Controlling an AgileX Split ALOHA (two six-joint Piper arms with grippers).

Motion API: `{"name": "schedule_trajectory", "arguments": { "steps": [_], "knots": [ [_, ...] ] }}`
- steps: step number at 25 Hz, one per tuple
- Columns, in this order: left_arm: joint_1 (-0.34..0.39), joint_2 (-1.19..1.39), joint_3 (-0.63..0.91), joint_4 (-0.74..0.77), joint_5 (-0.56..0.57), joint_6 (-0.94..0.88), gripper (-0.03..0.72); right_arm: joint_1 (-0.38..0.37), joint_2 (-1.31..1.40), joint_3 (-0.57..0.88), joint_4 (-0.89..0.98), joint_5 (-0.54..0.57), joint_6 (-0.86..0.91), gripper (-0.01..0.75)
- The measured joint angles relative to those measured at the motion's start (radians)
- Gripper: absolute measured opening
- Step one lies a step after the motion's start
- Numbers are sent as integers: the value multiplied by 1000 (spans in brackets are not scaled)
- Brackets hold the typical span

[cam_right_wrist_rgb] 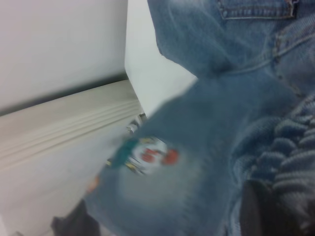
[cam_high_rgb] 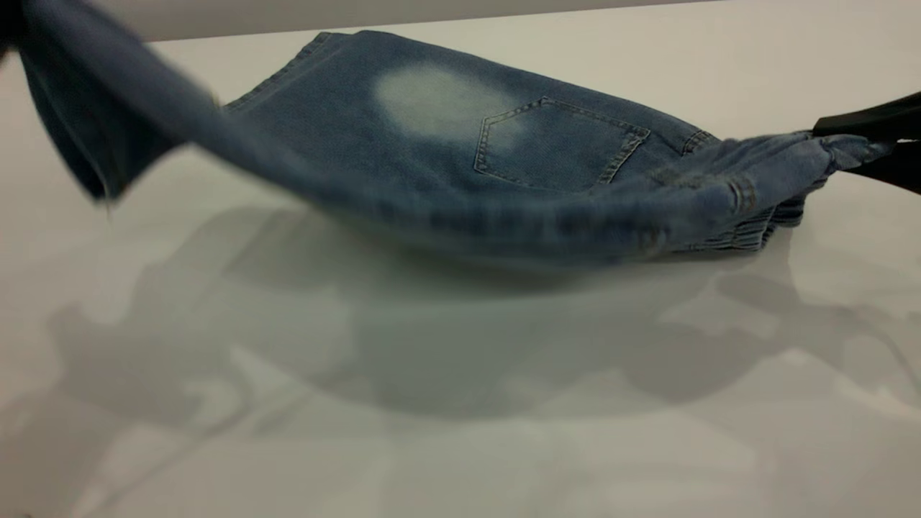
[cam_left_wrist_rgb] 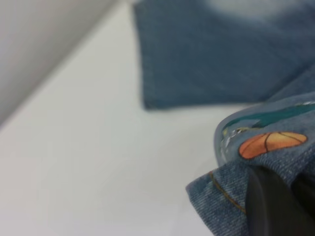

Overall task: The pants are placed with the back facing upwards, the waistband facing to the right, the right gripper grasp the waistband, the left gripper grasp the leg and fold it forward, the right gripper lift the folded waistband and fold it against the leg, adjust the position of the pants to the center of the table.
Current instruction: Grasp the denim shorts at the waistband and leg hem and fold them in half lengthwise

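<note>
We hold the leg in the left gripper and the waistband in the right gripper, both clamped on denim, pants sagging over the surface; carrying both ends level should land the fold square.
</note>
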Motion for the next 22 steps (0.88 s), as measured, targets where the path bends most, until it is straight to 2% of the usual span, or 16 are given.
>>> {"name": "schedule_trajectory", "arguments": {
  "steps": [5, 9, 17, 22],
  "knots": [
    [75, 145, -126, 24, -42, 24, 38, 0, 1, -55, -4, 2, 85, 27],
    [79, 282, -232, 31, -68, 35, 38, 0, 1, -128, -3, -2, 162, 27],
    [76, 578, -471, 30, -84, 34, 38, 0, 17, -248, -1, -194, 297, 27],
    [60, 729, -615, 30, -88, 39, 38, 18, 64, -293, 3, -245, 334, 27]
  ]
}}
